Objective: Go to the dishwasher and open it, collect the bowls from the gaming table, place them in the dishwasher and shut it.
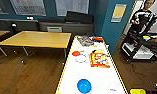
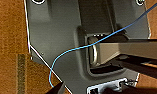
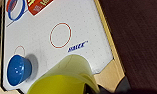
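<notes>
The gaming table [image 1: 94, 75] runs away from me, its white top rimmed in yellow. A bright blue bowl [image 1: 84, 85] sits upright on its near end, also seen on the white top [image 3: 76, 25] as the blue bowl [image 3: 17, 70]. A yellow bowl [image 1: 137, 91] hangs just off the table's near right corner. It looms large and tilted as the yellow bowl [image 3: 64, 80], with my right gripper [image 3: 92, 89] shut on its rim. The left wrist view shows my own dark plate over wooden floor. The dishwasher is out of view.
An orange-red box [image 1: 99, 60], an orange disc [image 1: 75, 53] and a blue ring [image 1: 80, 58] lie mid-table. A plain yellow-topped table [image 1: 39, 38] stands to the left. At the back right, a person with a control rig [image 1: 144, 17] stands beyond a teal wall corner [image 1: 111, 32].
</notes>
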Motion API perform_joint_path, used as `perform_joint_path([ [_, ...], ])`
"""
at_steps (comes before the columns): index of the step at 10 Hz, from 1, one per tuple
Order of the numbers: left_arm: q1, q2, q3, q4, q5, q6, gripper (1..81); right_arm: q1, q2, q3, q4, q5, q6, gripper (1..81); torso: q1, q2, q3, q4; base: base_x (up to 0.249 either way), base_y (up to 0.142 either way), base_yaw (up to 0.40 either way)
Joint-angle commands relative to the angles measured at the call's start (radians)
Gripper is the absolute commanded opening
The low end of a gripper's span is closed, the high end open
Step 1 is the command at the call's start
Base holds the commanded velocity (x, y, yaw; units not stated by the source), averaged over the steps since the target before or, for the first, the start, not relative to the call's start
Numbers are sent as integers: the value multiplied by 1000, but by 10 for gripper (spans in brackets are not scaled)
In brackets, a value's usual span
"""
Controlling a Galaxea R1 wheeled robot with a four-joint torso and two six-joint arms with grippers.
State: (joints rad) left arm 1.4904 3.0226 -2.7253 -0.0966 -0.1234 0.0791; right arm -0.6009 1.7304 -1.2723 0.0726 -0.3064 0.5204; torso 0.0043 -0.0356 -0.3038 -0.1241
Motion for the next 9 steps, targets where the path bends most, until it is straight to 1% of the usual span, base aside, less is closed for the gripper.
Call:
perform_joint_path([
  [1,-14,4,6,5,68,5,811,-283,-292,222,269,132,-409,10,0,0,0,0,0,0,0],
  [2,-14,4,6,6,67,5,811,-381,-291,238,285,213,-475,10,0,0,0,0,0,0,0],
  [3,-14,-5,21,6,65,7,811,-496,-280,236,270,300,-491,10,0,0,0,0,0,0,0],
  [4,-14,-32,65,8,62,7,811,-582,-265,230,226,367,-508,10,0,0,0,0,0,0,0],
  [5,-15,-77,145,8,56,7,811,-677,-234,205,178,447,-519,10,0,0,0,0,0,0,0],
  [6,-15,-158,264,6,16,5,811,-757,-184,151,150,520,-523,10,0,0,0,0,0,0,0],
  [7,-18,-253,395,6,-1,4,811,-819,-107,88,118,576,-525,10,0,0,0,0,0,0,0],
  [8,-28,-366,537,6,-2,4,811,-868,-40,53,99,642,-523,10,0,0,0,0,0,0,0],
  [9,-32,-443,634,5,-2,4,811,-895,-5,39,95,688,-525,10,0,0,0,0,0,0,0],
])
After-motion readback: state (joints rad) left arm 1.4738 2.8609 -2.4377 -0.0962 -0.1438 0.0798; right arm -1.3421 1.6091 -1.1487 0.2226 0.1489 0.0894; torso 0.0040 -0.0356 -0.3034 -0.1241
